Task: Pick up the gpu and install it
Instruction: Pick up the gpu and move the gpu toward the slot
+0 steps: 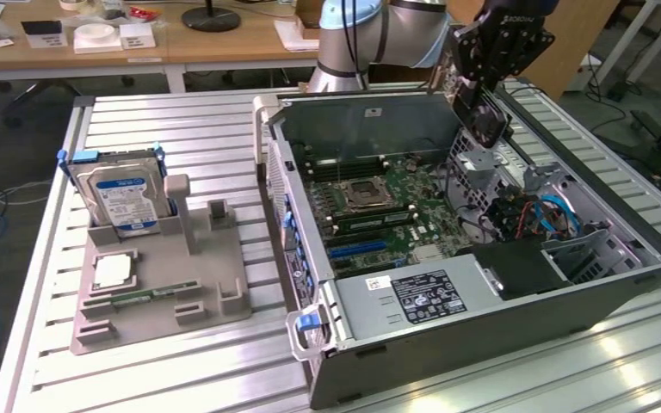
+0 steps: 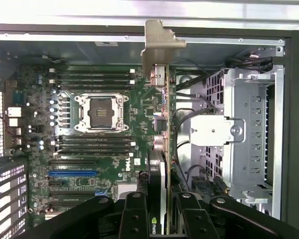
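Hanging above the far right part of the open computer case (image 1: pixel 606 284), the gpu (image 1: pixel 482 112) is pinched between the black fingers (image 2: pixel 134 219), one pressed on each face of the card. It is clear of the motherboard (image 1: pixel 382 202) and seated in no slot.

Edges and room:
- The case lies on its side, open upward, with walls on all four sides.
- In the wrist view the card shows edge-on, its silver end bracket (image 2: pixel 158 42) pointing toward the far wall and overlapping that wall's rim.
- The card's length runs far-to-near. The expansion slots, the blue slot (image 2: pixel 72 173) among them, run left-to-right across it.
- The card sits over the strip along the motherboard's right edge.

In the way:
- The silver drive cage (image 2: pixel 249 129) stands just beside the card on the right.
- Black cables (image 2: pixel 189 114) loop through the gap between the card and the cage.
- The processor socket (image 2: pixel 100 112) lies to the left, with memory slots on its far and near sides.
- The power supply (image 1: pixel 423 297) fills the near end of the case, and blue cables (image 1: pixel 554 211) lie on the right beyond it.

Around:
- On the slotted counter (image 1: pixel 169 129), at the exterior view's left of the case, sits a grey fixture tray (image 1: pixel 169 292).
- A hard drive (image 1: pixel 124 194) stands upright at the tray's far end.
- A square chip (image 1: pixel 113 271) and a memory stick (image 1: pixel 135 297) lie flat nearer.
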You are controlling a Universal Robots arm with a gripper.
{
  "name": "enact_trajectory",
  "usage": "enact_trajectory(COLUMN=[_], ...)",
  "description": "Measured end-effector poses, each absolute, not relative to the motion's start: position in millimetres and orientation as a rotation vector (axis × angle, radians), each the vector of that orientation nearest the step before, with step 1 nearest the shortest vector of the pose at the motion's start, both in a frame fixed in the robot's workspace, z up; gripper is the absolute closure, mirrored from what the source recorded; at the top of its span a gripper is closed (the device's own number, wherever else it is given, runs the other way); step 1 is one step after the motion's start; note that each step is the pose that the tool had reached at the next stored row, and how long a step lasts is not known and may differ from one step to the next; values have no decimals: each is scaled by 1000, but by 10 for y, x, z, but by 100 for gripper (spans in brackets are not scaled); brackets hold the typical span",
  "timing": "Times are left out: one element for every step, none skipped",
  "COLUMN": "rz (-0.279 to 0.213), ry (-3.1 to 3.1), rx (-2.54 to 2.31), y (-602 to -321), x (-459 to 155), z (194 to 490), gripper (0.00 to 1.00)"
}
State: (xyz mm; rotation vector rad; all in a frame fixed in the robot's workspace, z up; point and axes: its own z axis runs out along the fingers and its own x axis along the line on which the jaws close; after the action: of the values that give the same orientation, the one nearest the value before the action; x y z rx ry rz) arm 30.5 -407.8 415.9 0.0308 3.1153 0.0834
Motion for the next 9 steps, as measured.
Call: enact_trajectory(rz=[83, 83, 83, 83, 83, 83, 83, 83, 83], ry=[3115, 3115, 3115, 3115, 3115, 3115, 3115, 3115, 3115], rx=[31, 31, 31, 31, 31, 31, 31, 31, 31], y=[-4079, -4083, -4090, -4098, -4107, -4115, -4123, -4131, -4139], x=[312, 316, 318, 320, 322, 324, 326, 329, 332], z=[4160, 4160, 4160, 4160, 4160, 4160, 4159, 4159, 4159], gripper=[73, 73, 73, 73, 73, 73, 73, 73, 73])
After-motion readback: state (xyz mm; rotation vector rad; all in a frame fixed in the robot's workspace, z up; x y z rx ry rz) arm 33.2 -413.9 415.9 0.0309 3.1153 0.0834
